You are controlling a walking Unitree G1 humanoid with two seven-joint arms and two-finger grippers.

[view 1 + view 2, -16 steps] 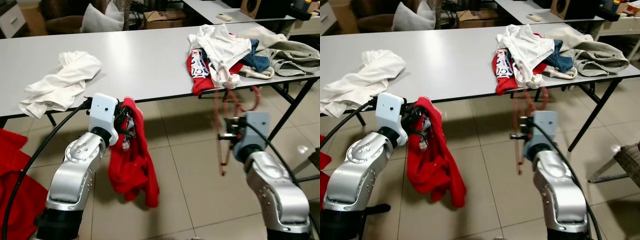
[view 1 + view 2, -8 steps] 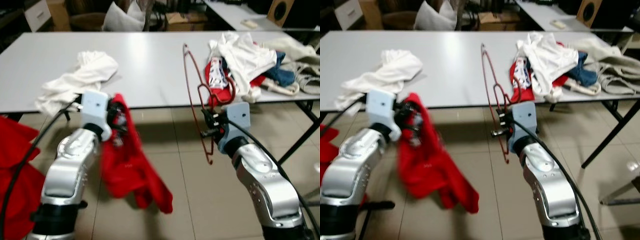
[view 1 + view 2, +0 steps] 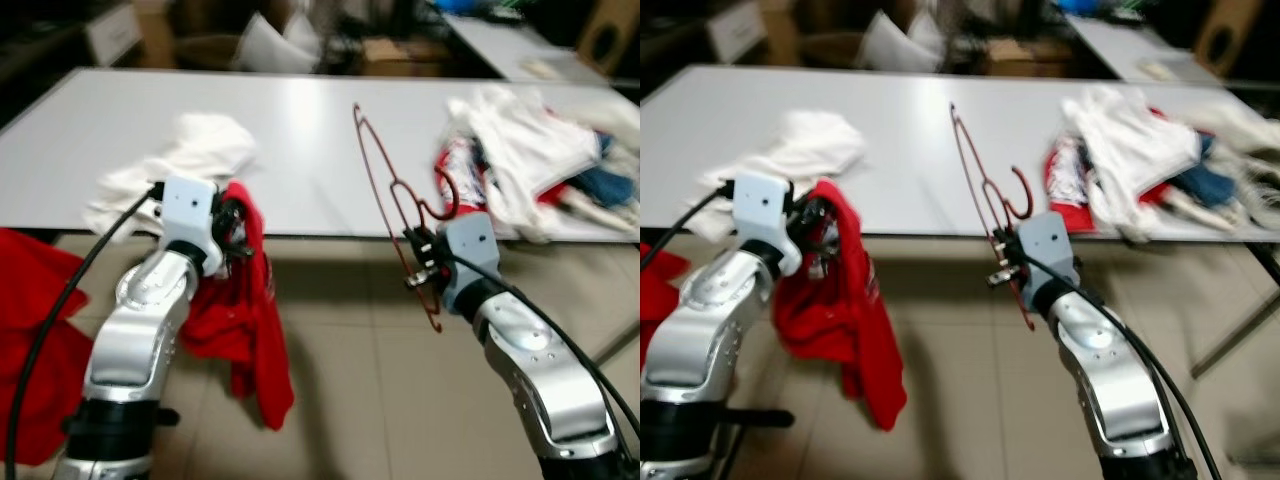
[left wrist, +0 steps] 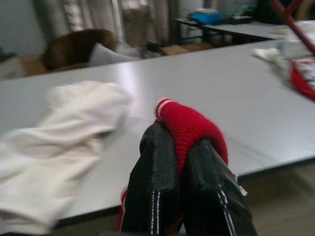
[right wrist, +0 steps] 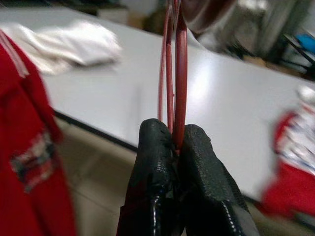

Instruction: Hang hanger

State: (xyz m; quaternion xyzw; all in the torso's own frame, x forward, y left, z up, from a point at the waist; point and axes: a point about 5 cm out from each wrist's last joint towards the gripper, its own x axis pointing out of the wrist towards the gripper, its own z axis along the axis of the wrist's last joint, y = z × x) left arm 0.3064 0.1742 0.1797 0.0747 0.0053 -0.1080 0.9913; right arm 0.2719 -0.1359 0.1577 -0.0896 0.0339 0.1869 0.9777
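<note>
I'm standing in front of a long white tabletop [image 3: 300, 130], both arms raised w/ something in each. My right gripper [image 3: 421, 262] is clamping the red hanger [image 3: 385, 195] low on its frame, fingers [image 5: 157, 167] pressed tight around the thin red bars, so it's closed on the hanger. The hanger is standing nearly upright, tilted a bit, its upper part rising in front of the tabletop edge & its hook [image 3: 1020, 195] curling toward the clothes pile; the lower tip is dipping below the gripper over the tiled floor [image 3: 380, 400]. My left gripper [image 3: 237, 222] is pinching a red garment [image 3: 250, 320] at a ribbed edge w/ a white stripe [image 4: 165, 103], fingers [image 4: 157, 187] closed on the fabric; the rest of the garment is hanging down beside my left arm toward the floor, not touching the tabletop as far as I can tell. On the tabletop, a crumpled white cloth [image 3: 190, 160] is lying just behind the left gripper, near the front edge. A mixed clothes pile [image 3: 530, 160] – white, red, some blue – is sitting at the right end, blurred. More red fabric [image 3: 30, 340] is hanging above the floor at far left. Hanger & garment are well apart, one per gripper.
</note>
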